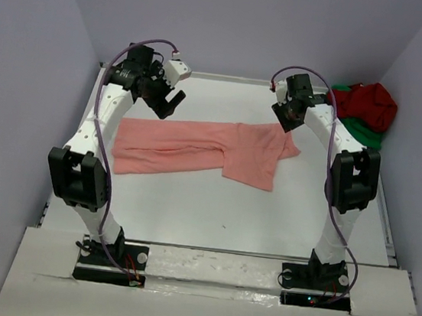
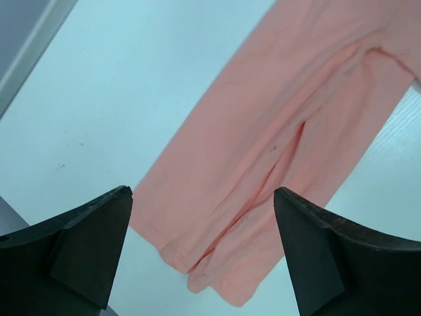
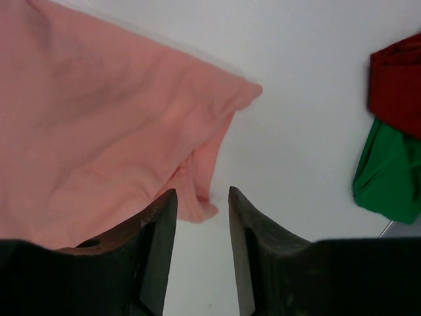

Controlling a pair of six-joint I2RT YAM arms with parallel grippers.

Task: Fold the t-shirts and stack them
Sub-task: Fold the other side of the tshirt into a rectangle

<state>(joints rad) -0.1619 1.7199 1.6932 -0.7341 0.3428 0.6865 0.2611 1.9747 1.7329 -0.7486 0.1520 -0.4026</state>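
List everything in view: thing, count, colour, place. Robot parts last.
Salmon-pink t-shirt: one, salmon-pink, spread partly folded across the middle of the table.
Dark red t-shirt: one, dark red, crumpled at the far right corner, on top of the green one.
Green t-shirt: one, bright green, under the dark red one.
Table: one, white, under it all.
Walls: grey-lilac, on three sides.
Cables: two, purple, one along each arm.
Left gripper: one, black, jaws wide, above the salmon-pink t-shirt's left end.
Right gripper: one, black, jaws slightly apart, at its right edge.
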